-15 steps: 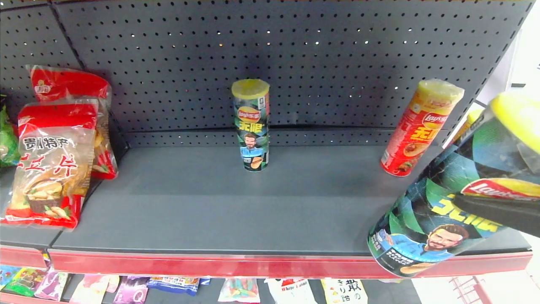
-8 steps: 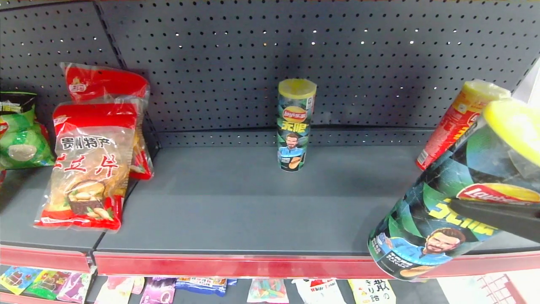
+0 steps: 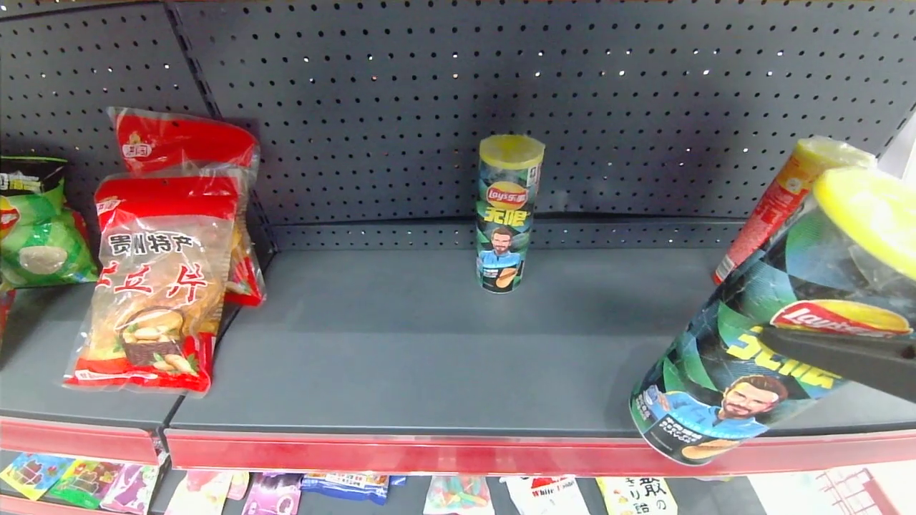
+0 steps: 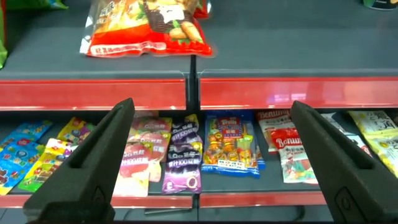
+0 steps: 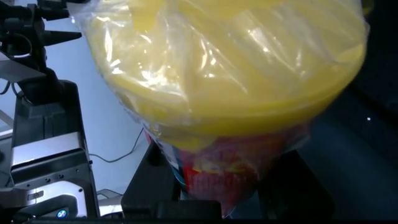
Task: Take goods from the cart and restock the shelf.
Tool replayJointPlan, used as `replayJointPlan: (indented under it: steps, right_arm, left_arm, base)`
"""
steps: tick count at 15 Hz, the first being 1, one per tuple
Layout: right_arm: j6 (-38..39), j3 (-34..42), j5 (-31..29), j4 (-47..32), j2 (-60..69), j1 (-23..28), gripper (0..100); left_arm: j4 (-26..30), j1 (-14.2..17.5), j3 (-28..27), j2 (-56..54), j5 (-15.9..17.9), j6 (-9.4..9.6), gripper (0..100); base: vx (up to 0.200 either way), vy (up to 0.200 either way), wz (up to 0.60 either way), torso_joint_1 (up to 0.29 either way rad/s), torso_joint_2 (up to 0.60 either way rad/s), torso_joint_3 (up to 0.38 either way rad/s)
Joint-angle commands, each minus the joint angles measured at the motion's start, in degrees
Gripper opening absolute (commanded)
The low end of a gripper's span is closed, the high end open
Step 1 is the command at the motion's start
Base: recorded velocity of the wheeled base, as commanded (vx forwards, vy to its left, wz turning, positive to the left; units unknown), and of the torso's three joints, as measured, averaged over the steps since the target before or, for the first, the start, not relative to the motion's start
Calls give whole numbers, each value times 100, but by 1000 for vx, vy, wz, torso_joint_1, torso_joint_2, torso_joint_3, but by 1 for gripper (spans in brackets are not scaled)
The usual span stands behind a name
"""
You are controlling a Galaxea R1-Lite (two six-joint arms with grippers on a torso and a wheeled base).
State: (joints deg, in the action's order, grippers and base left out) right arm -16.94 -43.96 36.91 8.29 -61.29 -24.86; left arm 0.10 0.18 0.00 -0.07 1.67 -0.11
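Note:
My right gripper (image 3: 794,345) is shut on a green chip can (image 3: 751,336) with a yellow lid (image 5: 230,68). The can is tilted and hangs over the right front edge of the grey shelf (image 3: 429,357). An identical green can (image 3: 507,213) stands upright at the middle back of the shelf. A red chip can (image 3: 776,204) leans at the back right, partly hidden by the held can. My left gripper (image 4: 211,168) hangs open and holds nothing, in front of the lower shelf.
Red snack bags (image 3: 161,272) lean at the shelf's left, with a green bag (image 3: 39,236) beyond them. A red price rail (image 3: 429,452) runs along the front edge. Several candy packets (image 4: 230,146) lie on the lower shelf. Bare shelf floor lies between the bags and the held can.
The head camera has turned, so the shelf and its goods sit further right in the picture. The held can now overlaps the red can. The grip is unchanged.

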Motion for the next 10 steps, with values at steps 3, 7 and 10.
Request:
replayJointPlan:
  steps: [3,7,10]
  right_arm:
    - [-2,80,0,15,39,16,0]
    - [7,107,0,15,56,42,0]
    - [-2,107,0,15,47,42,0]
  left_arm:
    - [-1,-1,0,7,0,2,100]
    - [-1,-1,0,7,0,-7,100]
    - [-1,-1,0,7,0,2,100]
  base:
    - [0,0,0,0,0,0]
    - [0,0,0,0,0,0]
    - [0,0,0,0,0,0]
